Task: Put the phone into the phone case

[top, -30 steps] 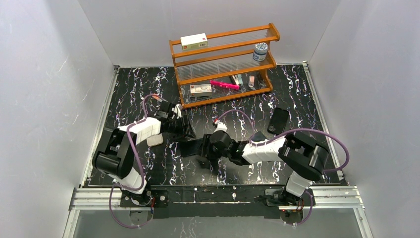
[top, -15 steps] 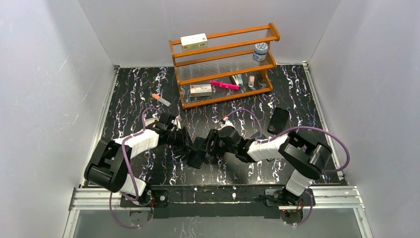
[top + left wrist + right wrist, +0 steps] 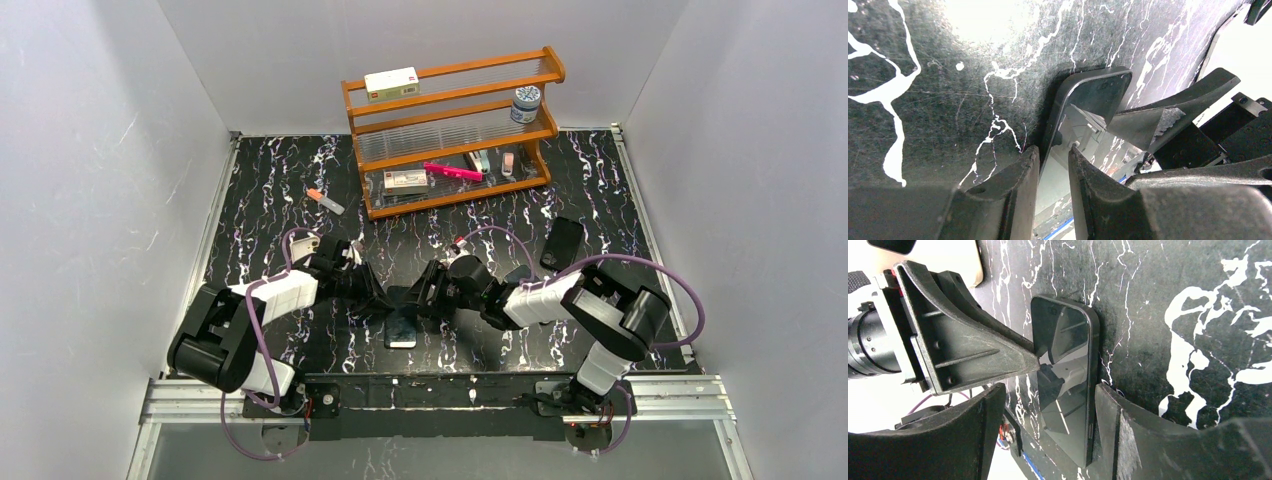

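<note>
While the phone (image 3: pixel 402 330) lies screen-up at about 6 o'clock on the counter (image 3: pixel 280 180), close to the near edge and midway between the two arm bases, both claws crowd over its far end. Its glossy dark screen mirrors the fingers above it, and its long axis runs roughly from 12 to 6 o'clock.

The left claw (image 3: pixel 1054 150) sits on the phone's 10 o'clock side with its fingers (image 3: pixel 1013 185) close together. One long edge of the phone lies in the narrow slot between them, with one finger outside the rim and the other over the glass. Whether they actually pinch that edge I cannot tell. In the right wrist view, a fingertip of this claw reaches the phone's long edge about halfway along.

The right claw (image 3: pixel 1049 386), on the 2 o'clock side, is released. Its fingers stand wide across the phone's width, one just beside a long edge and the other clearly apart from the opposite edge.

The phone case (image 3: pixel 563 243), matte black, is around the phone; another black object lies flat at 2 o'clock, well apart from it, on the far side of the right forearm.

At 12 o'clock a wooden rack (image 3: pixel 548 68) stands at the back of the counter. It carries a white box (image 3: pixel 391 83) on top, a jar (image 3: pixel 526 103) one shelf down and a pink stick (image 3: pixel 452 171) on the lowest shelf. An orange-tipped tube (image 3: pixel 326 201) lies at 11 o'clock, near the rack's left foot.
</note>
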Action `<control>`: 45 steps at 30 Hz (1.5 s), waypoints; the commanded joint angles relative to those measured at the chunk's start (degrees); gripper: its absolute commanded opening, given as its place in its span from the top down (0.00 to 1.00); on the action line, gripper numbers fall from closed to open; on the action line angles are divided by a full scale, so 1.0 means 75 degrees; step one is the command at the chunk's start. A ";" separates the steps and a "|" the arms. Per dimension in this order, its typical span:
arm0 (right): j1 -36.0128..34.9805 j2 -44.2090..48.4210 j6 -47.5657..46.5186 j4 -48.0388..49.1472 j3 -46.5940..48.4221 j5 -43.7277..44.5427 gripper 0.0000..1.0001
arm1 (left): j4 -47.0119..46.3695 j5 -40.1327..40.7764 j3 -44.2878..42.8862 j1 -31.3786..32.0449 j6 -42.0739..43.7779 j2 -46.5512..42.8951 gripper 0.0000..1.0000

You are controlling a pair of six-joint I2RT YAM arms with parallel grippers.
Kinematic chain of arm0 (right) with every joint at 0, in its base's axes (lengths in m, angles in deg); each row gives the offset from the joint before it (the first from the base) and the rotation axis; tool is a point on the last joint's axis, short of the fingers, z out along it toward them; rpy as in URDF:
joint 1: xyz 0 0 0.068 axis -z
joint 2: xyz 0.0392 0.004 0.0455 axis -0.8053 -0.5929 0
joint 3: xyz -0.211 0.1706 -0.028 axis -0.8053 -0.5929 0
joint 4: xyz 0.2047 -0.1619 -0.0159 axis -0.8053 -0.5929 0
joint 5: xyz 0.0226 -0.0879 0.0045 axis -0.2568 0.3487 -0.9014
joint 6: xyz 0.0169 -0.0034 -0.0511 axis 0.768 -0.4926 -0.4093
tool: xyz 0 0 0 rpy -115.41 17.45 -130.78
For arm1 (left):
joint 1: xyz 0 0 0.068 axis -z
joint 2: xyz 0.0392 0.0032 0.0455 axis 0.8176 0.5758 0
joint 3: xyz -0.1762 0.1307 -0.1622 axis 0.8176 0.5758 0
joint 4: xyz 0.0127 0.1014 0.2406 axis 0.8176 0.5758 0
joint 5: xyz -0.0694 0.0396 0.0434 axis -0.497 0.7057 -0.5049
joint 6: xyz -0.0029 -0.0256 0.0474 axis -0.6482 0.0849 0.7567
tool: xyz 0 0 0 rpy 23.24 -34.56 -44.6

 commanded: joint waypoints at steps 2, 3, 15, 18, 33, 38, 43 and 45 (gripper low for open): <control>-0.0083 0.0025 0.0359 0.0848 0.0007 -0.0858 0.27 | -0.0114 -0.0243 0.0245 0.0105 -0.0144 0.0037 0.75; -0.0060 0.0051 0.0358 0.0911 -0.0035 -0.0849 0.27 | -0.0115 -0.0219 0.0268 0.0108 -0.0157 0.0031 0.75; 0.0205 -0.0329 0.0747 0.3786 -0.0723 -0.1154 0.33 | -0.0525 -0.0645 0.0471 0.0105 -0.0765 -0.0252 0.70; 0.0238 -0.0401 0.0754 0.4104 -0.0818 -0.1048 0.33 | -0.0562 -0.0778 0.0454 0.0105 -0.0850 -0.0161 0.70; 0.0355 -0.0629 0.0943 0.3161 -0.0844 -0.1132 0.42 | -0.0532 -0.0813 0.0488 0.0107 -0.0753 -0.0123 0.70; 0.0353 -0.0471 0.0887 0.2629 -0.0858 -0.0960 0.66 | -0.0357 -0.0599 0.0417 0.0105 -0.0639 -0.0234 0.70; 0.0361 -0.0405 0.0892 0.2448 -0.0850 -0.1001 0.97 | -0.0006 -0.0314 0.0339 0.0107 -0.0595 -0.0481 0.68; 0.0373 -0.0302 0.0886 0.2411 -0.0899 -0.0975 0.99 | 0.0376 -0.0038 0.0130 0.0114 -0.0414 -0.0626 0.62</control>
